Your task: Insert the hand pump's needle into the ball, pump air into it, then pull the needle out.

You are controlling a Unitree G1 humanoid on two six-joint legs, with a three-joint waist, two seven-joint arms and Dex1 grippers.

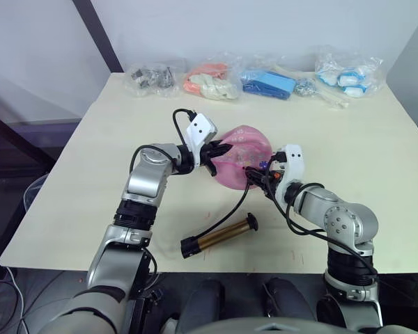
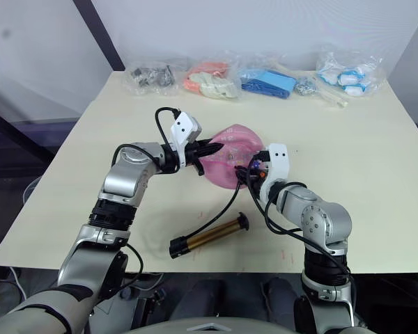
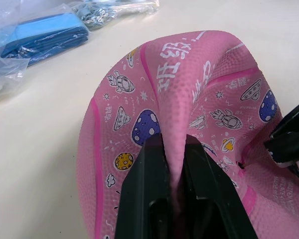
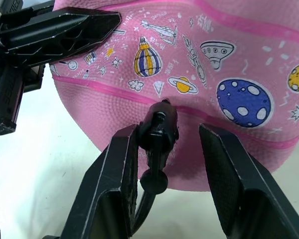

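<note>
The pink ball lies limp and deflated at the middle of the table. My left gripper is shut on a raised fold of its skin, seen up close in the left wrist view. The needle's black fitting sits pressed into the ball at a seam line; the pin itself is hidden. My right gripper stands open around that fitting, one finger touching it. The hand pump lies near the front edge, its thin hose curving up to the ball.
Clear bags of small items line the far edge of the table: grey parts, orange pieces, blue pieces, and white-and-blue ones. The pump's black T-handle points toward my right arm.
</note>
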